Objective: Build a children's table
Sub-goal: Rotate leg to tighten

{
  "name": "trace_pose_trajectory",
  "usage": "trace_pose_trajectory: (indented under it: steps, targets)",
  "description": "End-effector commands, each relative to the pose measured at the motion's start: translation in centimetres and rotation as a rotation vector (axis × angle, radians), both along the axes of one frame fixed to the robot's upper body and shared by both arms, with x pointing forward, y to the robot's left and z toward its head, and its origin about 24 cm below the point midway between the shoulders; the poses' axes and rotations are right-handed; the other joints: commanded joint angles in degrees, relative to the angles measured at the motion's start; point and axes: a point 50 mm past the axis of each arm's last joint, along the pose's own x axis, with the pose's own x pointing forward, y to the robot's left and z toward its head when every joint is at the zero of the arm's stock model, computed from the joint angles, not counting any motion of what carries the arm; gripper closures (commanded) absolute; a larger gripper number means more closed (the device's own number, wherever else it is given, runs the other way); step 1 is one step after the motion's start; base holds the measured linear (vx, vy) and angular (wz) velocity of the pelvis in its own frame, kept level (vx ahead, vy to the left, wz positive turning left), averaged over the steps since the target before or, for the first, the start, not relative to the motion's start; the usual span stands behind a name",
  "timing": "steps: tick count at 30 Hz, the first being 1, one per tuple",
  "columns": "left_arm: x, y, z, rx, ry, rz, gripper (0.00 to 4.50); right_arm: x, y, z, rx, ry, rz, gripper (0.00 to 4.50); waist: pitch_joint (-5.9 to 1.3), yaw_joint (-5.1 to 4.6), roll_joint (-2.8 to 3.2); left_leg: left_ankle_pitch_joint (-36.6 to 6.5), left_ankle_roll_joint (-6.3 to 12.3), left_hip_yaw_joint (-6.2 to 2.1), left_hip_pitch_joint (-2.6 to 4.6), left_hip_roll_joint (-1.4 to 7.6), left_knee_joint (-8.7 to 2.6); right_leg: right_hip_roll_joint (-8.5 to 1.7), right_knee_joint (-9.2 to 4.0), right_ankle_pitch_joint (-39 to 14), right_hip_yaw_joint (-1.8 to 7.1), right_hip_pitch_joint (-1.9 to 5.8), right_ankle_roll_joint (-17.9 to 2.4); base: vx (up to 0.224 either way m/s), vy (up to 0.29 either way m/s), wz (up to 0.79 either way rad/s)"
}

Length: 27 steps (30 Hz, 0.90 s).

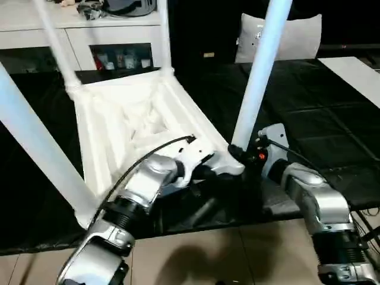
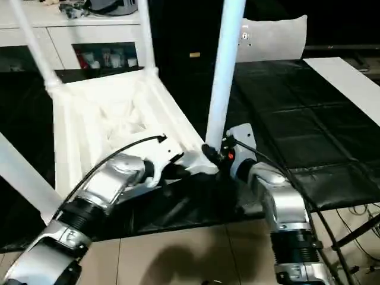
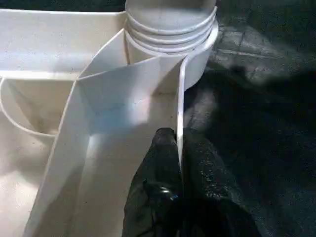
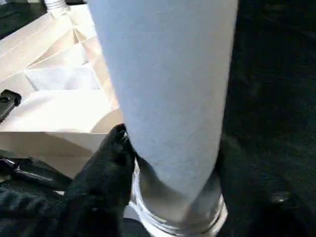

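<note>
The children's table lies upside down on the black work table: its white ribbed underside faces up, with several white legs standing in the corner sockets. My left gripper is shut on the thin rim wall beside the near right socket. My right gripper is closed around the base of the near right leg, with one black finger pressed against it. Another leg rises at the near left corner.
The black-covered work table runs off to the right, and its front edge meets the tiled floor just below my forearms. A white cabinet with glass doors stands behind. A white cushion and a white board lie at the back right.
</note>
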Motion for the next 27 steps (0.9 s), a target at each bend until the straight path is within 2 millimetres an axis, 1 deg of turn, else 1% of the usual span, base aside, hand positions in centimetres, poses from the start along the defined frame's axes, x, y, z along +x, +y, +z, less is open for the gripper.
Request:
trace_pose_trajectory:
  steps: [1, 2, 3, 4, 5, 6, 7, 9, 10, 11, 12, 14, 15, 16, 18, 19, 20, 21, 22, 23, 24, 25, 26, 27]
  targets:
    - [-0.5, -1.7, 1.0, -0.085, -0.048, -0.079, 4.50, -0.7, 2.1, -0.3, 0.042, 0.019, 0.138, 1.56, -3.47, 0.52, -1.10, -4.45, 5.99, 0.19, -1.38, 0.38, -3.61, -3.03, -4.91, -24.06, 2.60, 3.95, -2.27, 0.000, 0.000, 0.00]
    - [-0.5, -1.6, 1.0, -0.078, -0.057, -0.083, 4.50, -0.8, 2.0, -0.3, 0.038, 0.014, 0.141, 1.50, -3.57, 0.60, -0.97, -3.80, 6.33, 0.20, -1.37, 0.51, -3.62, -3.11, -4.53, -22.08, 2.81, 4.06, -3.23, 0.000, 0.000, 0.00]
    - [-0.5, -1.5, 1.0, -0.075, -0.062, -0.086, 4.50, -0.8, 2.0, -0.2, 0.037, 0.010, 0.147, 1.45, -3.47, 0.62, -1.01, -3.66, 6.55, 0.25, -1.33, 0.55, -3.67, -3.07, -4.46, -21.28, 2.87, 4.02, -3.93, 0.000, 0.000, 0.00]
    - [-0.6, -1.3, 0.9, -0.067, -0.072, -0.099, 4.50, -0.9, 1.7, -0.1, 0.030, 0.000, 0.162, 1.36, -3.45, 0.65, -0.92, -3.78, 6.59, 0.25, -1.34, 0.54, -3.68, -3.11, -4.50, -21.34, 2.85, 4.04, -4.10, 0.000, 0.000, 0.00]
    - [-0.7, -0.9, 0.8, -0.049, -0.091, -0.141, 4.50, -1.1, 1.1, 0.1, 0.013, -0.021, 0.203, 1.23, -3.38, 0.72, -0.99, -4.53, 6.52, 0.28, -1.25, 0.50, -3.71, -3.13, -4.67, -22.31, 2.81, 4.07, -3.97, 0.000, 0.000, 0.00]
    - [-0.7, -0.8, 0.8, -0.047, -0.091, -0.147, 4.50, -1.2, 1.0, 0.1, 0.010, -0.024, 0.211, 1.23, -3.34, 0.78, -1.02, -5.06, 6.69, 0.41, -1.28, 0.38, -3.63, -3.16, -4.75, -23.14, 2.90, 4.07, -3.61, 0.000, 0.000, 0.00]
    - [-0.9, -0.3, 0.7, -0.029, -0.093, -0.200, 4.50, -1.4, 0.2, 0.4, -0.031, -0.058, 0.275, 1.05, -3.25, 0.98, -1.06, -5.53, 6.74, 0.37, -1.29, 0.46, -3.69, -3.24, -4.87, -24.11, 2.89, 4.14, -3.11, 0.000, 0.000, 0.00]
    - [-1.1, 0.1, 0.6, -0.018, -0.091, -0.253, 4.50, -1.7, -0.4, 0.5, -0.071, -0.071, 0.335, 0.93, -3.23, 1.13, -0.93, -6.05, 6.70, 0.37, -1.15, 0.49, -3.73, -3.27, -4.96, -25.04, 2.86, 3.96, -2.87, 0.000, 0.000, 0.00]
    - [-1.2, 0.3, 0.6, -0.016, -0.090, -0.276, 4.50, -1.8, -0.6, 0.6, -0.082, -0.068, 0.359, 0.86, -3.28, 1.16, -0.99, -5.99, 6.70, 0.38, -1.18, 0.49, -3.70, -3.23, -4.90, -24.77, 2.91, 4.07, -2.84, 0.000, 0.000, 0.00]
    - [-1.4, 0.8, 0.5, 0.010, -0.109, -0.347, 4.50, -2.1, -1.2, 0.8, -0.112, -0.070, 0.425, 0.86, -3.24, 1.17, -0.94, -6.04, 6.75, 0.38, -1.17, 0.54, -3.72, -3.24, -4.87, -24.64, 2.95, 4.00, -2.99, 0.000, 0.000, 0.00]
    - [-1.4, 0.9, 0.5, 0.013, -0.111, -0.356, 4.50, -2.1, -1.3, 0.9, -0.114, -0.069, 0.433, 0.86, -3.22, 1.26, -0.93, -6.20, 6.87, 0.32, -1.15, 0.57, -3.73, -3.27, -4.92, -24.82, 2.92, 3.95, -3.00, 0.000, 0.000, 0.00]
    - [-1.6, 1.5, 0.5, 0.042, -0.116, -0.447, 4.50, -2.5, -1.9, 1.1, -0.123, -0.061, 0.511, 0.86, -3.35, 1.48, -0.97, -5.76, 7.07, 0.30, -1.10, 0.83, -3.74, -3.28, -4.52, -22.97, 3.12, 3.95, -3.86, 0.000, 0.000, 0.00]
    - [-1.8, 1.7, 0.5, 0.042, -0.111, -0.478, 4.50, -2.6, -2.0, 1.2, -0.122, -0.057, 0.538, 0.86, -3.37, 1.78, -1.10, -5.62, 7.33, 0.29, -0.95, 0.96, -3.77, -3.35, -4.36, -22.30, 3.20, 3.86, -4.43, 0.000, 0.000, 0.00]
    - [-2.0, 1.9, 0.5, 0.039, -0.098, -0.514, 4.50, -2.8, -2.1, 1.3, -0.116, -0.051, 0.572, 1.03, -3.41, 1.97, -1.04, -5.37, 7.32, 0.29, -0.92, 1.07, -3.80, -3.45, -4.20, -21.84, 3.26, 3.90, -4.79, 0.000, 0.000, 0.00]
    - [-2.2, 2.2, 0.6, 0.036, -0.074, -0.560, 4.50, -3.0, -2.3, 1.5, -0.099, -0.042, 0.621, 1.22, -3.49, 2.84, -0.90, -3.97, 7.38, 0.35, -0.67, 1.46, -3.79, -3.51, -3.64, -18.86, 3.53, 3.75, -6.52, 0.000, 0.000, 0.00]
    - [-2.3, 2.5, 0.6, 0.046, -0.066, -0.594, 4.50, -3.5, -2.4, 1.5, -0.087, -0.020, 0.676, 1.22, -3.49, 3.09, -1.21, -3.27, 7.45, 0.37, -0.65, 1.61, -3.81, -3.50, -3.33, -17.31, 3.63, 3.74, -7.43, 0.000, 0.000, 0.00]
    - [-2.4, 2.7, 0.6, 0.055, -0.060, -0.617, 4.50, -3.9, -2.5, 1.5, -0.084, -0.002, 0.720, 1.42, -3.53, 3.28, -1.13, -2.90, 7.54, 0.32, -0.73, 1.63, -3.80, -3.51, -3.11, -16.58, 3.61, 3.91, -7.79, 0.000, 0.000, 0.00]
    - [-2.4, 2.7, 0.6, 0.055, -0.060, -0.617, 4.50, -3.9, -2.5, 1.5, -0.084, -0.002, 0.720, 1.57, -3.54, 3.66, -1.09, -2.49, 7.84, 0.38, -0.75, 1.79, -3.72, -3.63, -2.89, -15.43, 3.81, 3.94, -8.07, 0.000, 0.000, 0.00]
    - [-2.5, 3.1, 0.7, 0.067, -0.057, -0.660, 4.50, -4.4, -2.5, 1.5, -0.075, 0.026, 0.775, 1.65, -3.53, 3.78, -1.18, -2.29, 7.87, 0.44, -0.78, 1.73, -3.69, -3.62, -2.83, -15.08, 3.84, 3.93, -8.20, 0.000, 0.000, 0.00]
    - [-2.5, 3.2, 0.8, 0.069, -0.055, -0.674, 4.50, -4.5, -2.6, 1.5, -0.070, 0.032, 0.789, 1.65, -3.52, 4.09, -1.34, -2.55, 7.88, 0.52, -0.71, 1.66, -3.65, -3.70, -2.82, -15.43, 3.87, 3.94, -8.22, 0.000, 0.000, 0.00]
    - [-2.5, 3.3, 0.8, 0.070, -0.052, -0.688, 4.50, -4.6, -2.5, 1.6, -0.065, 0.036, 0.802, 1.68, -3.43, 4.13, -1.30, -2.60, 7.78, 0.53, -0.79, 1.66, -3.72, -3.72, -2.84, -15.88, 3.88, 3.93, -8.15, 0.000, 0.000, 0.00]
    - [-2.6, 3.6, 1.0, 0.068, -0.043, -0.724, 4.50, -4.8, -2.4, 1.6, -0.050, 0.050, 0.824, 1.83, -3.40, 4.32, -1.46, -3.19, 7.12, 0.61, -0.81, 1.50, -3.69, -3.71, -3.01, -17.42, 3.90, 3.97, -7.45, 0.000, 0.000, 0.00]
    - [-2.7, 3.7, 1.1, 0.067, -0.037, -0.739, 4.50, -4.9, -2.4, 1.6, -0.044, 0.056, 0.833, 2.09, -3.38, 4.40, -1.46, -3.19, 6.95, 0.62, -0.81, 1.48, -3.71, -3.70, -3.06, -17.81, 3.87, 3.97, -7.23, 0.000, 0.000, 0.00]
    - [-2.9, 3.8, 1.2, 0.066, -0.025, -0.769, 4.50, -5.1, -2.3, 1.5, -0.037, 0.067, 0.850, 2.09, -3.37, 4.43, -1.48, -3.34, 6.46, 0.57, -0.76, 1.51, -3.76, -3.70, -3.05, -18.28, 3.85, 3.93, -6.91, 0.000, 0.000, 0.00]
